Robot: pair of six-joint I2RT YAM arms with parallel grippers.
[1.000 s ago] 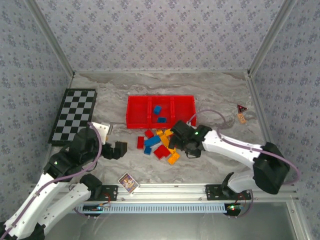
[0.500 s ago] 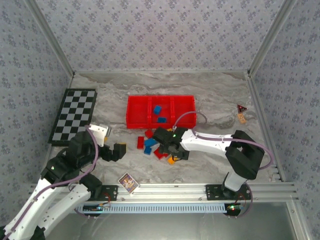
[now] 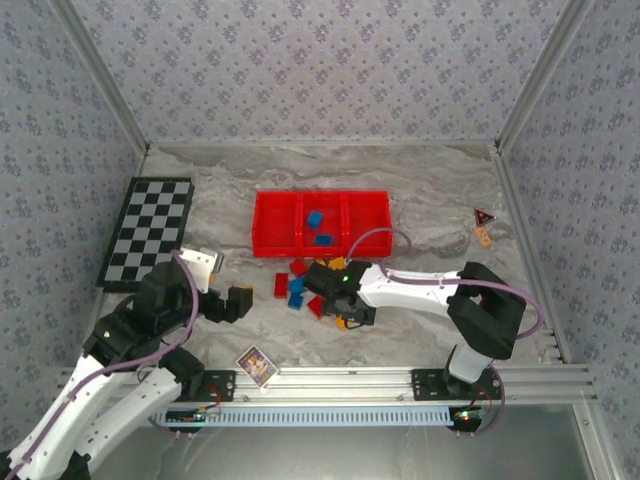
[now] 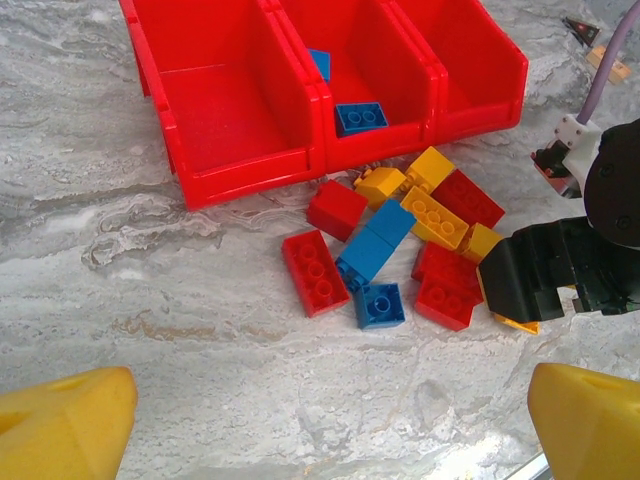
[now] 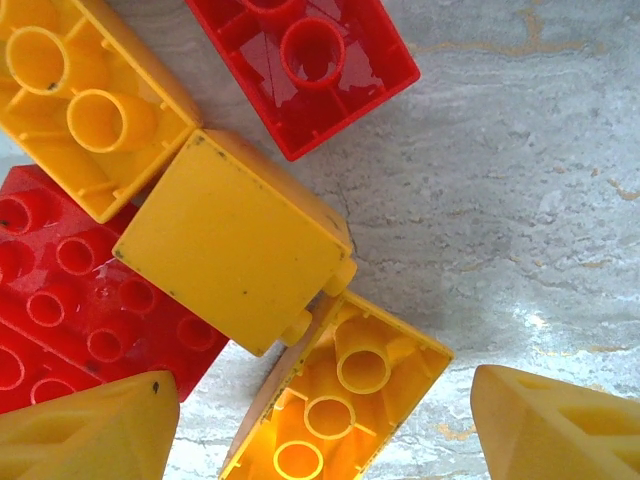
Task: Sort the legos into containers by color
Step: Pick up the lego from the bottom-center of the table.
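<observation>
A pick from the legos [image 3: 303, 284], heaped on the surface just before the tray [image 3: 268, 222], is judged under way. The right tool [image 5: 325, 425] is spread wide astride an upturned yellow brick [image 5: 345, 385]; lowering and closing are called for next. The left tool [image 4: 330, 415] is spread wide, empty.

Claw [image 5: 325, 428] spread above the legos [image 5: 235, 240] — an upturned yellow brick [image 5: 335, 400] between its fingers [image 5: 90, 435].

Tray behind, loose legos before it.
We find the tray [image 3: 320, 195] at the middle of the table [image 3: 430, 200], two bricks [image 3: 315, 219] in its middle compartment; the legos [image 3: 297, 287] lie just before it, the board [image 3: 150, 230] far left, the card [image 3: 256, 365] nearest us.
</observation>
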